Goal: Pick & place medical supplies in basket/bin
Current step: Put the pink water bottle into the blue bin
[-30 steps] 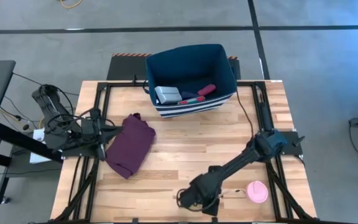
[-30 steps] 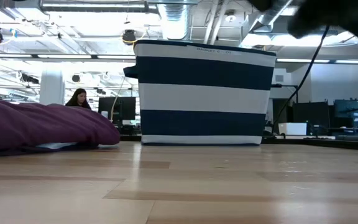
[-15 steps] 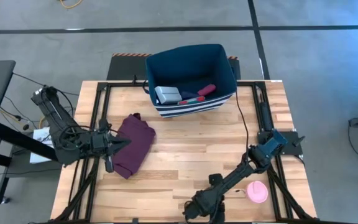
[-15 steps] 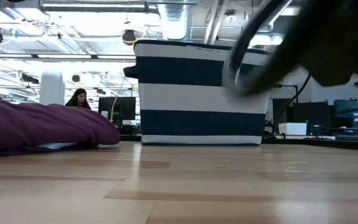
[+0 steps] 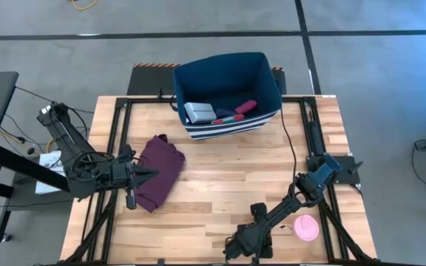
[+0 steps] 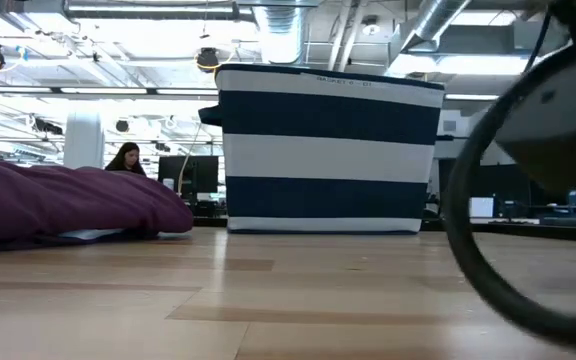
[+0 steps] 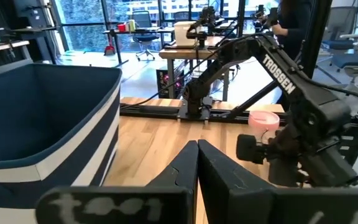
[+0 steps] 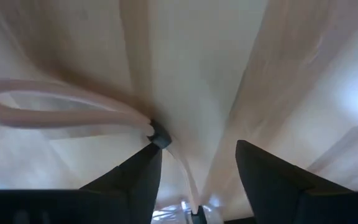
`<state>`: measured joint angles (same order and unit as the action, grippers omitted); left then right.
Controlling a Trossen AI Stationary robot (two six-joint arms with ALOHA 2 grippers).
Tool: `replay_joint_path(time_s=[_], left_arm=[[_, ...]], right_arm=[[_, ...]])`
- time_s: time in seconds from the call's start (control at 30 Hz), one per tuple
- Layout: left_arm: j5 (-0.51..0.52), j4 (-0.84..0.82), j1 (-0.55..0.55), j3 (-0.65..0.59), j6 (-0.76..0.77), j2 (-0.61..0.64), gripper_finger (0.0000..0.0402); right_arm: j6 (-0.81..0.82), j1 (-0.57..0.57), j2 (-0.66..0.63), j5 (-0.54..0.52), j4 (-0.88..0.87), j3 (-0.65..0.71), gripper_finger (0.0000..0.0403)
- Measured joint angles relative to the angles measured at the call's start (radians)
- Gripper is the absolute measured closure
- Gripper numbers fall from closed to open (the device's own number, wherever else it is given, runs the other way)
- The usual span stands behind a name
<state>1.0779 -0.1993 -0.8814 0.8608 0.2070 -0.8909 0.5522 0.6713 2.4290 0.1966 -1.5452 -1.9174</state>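
Observation:
The pink round tub stands upright near the table's near right corner, and it also shows in the left wrist view as the pink tub (image 7: 265, 118). Its tan cord (image 8: 55, 102) loops over the wood and runs on past a small dark bead (image 8: 159, 138). My right gripper (image 5: 244, 242) is low at the near edge, left of the tub. In its wrist view the right gripper (image 8: 194, 155) is open, with one fingertip (image 8: 149, 155) right beside the bead. My left gripper (image 5: 148, 175) is shut and points right at the maroon cloth's left edge; it shows shut as the left gripper (image 7: 197, 152). The blue striped bin (image 5: 228, 92) stands at the far edge. My right gripper comes at the tan cord slanting down toward the table. One fingertip stands against the dark bead partway along the cord. I cannot tell whether it touches the bead. The cord lies slack on the wood.
The bin (image 6: 328, 150) holds a grey-white piece (image 5: 198, 112), a red oblong (image 5: 246, 107) and other small items. The maroon cloth (image 5: 156, 171) lies bunched on the table's left half. Bare wood stretches between the cloth, the bin and the right arm (image 7: 303, 118).
My right arm has dropped low toward the table at the near edge, and its gripper has come down beside the cord. My left gripper has moved right, from off the cloth's left side to its edge.

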Motion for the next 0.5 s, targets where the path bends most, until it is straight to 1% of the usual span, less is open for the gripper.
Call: replay_joint_path(time_s=[0.1, 0.17, 0.33, 0.5], left_arm=[[0.0, 0.0, 0.0, 0.0, 0.0, 0.0, 0.0401], [0.0, 0.0, 0.0, 0.0, 0.0, 0.0, 0.0401], [0.0, 0.0, 0.0, 0.0, 0.0, 0.0, 0.0401], [0.002, 0.003, 0.0, 0.0, 0.0, 0.0, 0.0401]], right_arm=[[-0.005, -0.016, -0.01, 0.064, 0.035, 0.052, 0.0208], [-0.004, -0.027, -0.009, 0.099, 0.046, 0.06, 0.0214], [0.006, -0.033, -0.014, 0.097, 0.062, 0.061, 0.0237], [-0.059, -0.038, -0.015, 0.095, 0.073, 0.062, 0.0263]])
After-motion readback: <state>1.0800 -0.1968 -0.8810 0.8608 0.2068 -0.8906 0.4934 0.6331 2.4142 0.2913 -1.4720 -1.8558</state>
